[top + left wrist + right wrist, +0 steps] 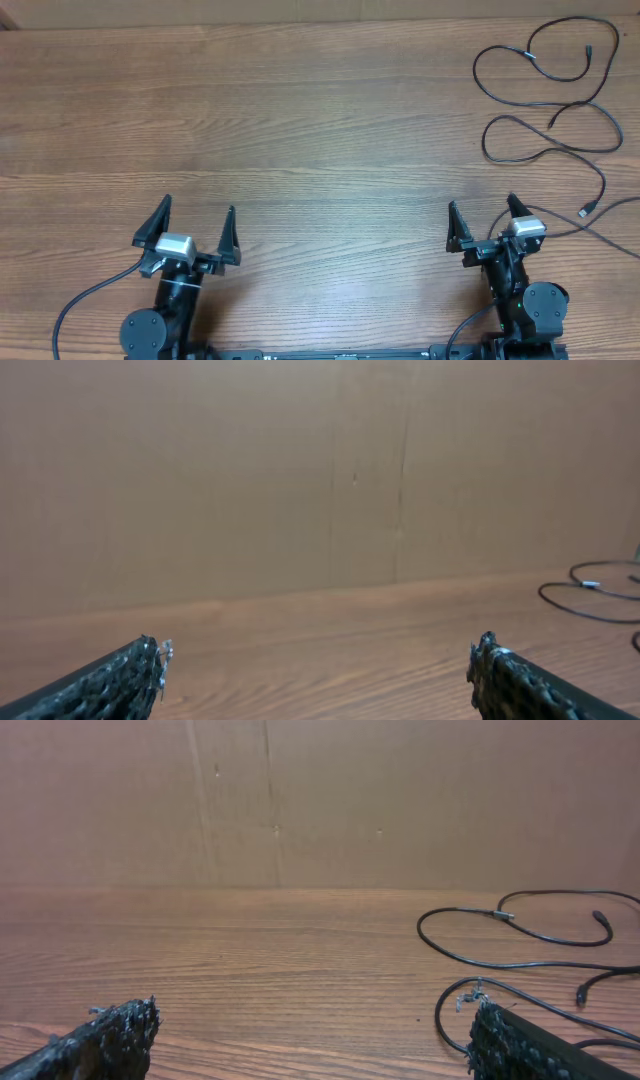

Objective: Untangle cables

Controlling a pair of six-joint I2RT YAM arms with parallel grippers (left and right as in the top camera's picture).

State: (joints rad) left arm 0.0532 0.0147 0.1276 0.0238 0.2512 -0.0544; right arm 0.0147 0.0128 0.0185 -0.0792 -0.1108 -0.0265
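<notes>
Cables (pixel 530 55) lie in loose loops at the upper right of the overhead frame, on the wooden table (pixel 300 120), crossing one another in a few places. One small plug (pixel 586 210) rests at the lower end of the loops, near the right gripper (pixel 481 200) but apart from it.

That claw sits at the lower right with its jaws spread wide and nothing between them. In its wrist view the cords (pixel 510 915) fill the right half of the frame, beyond the fingertips (pixel 130 1020).

At the lower left, the left gripper (pixel 199 203) is likewise spread wide and holds nothing, well apart from the cables. Its wrist view shows only a bit of cord (pixel 590 585) at the far right edge, before a plain brown wall (pixel 300 460).
</notes>
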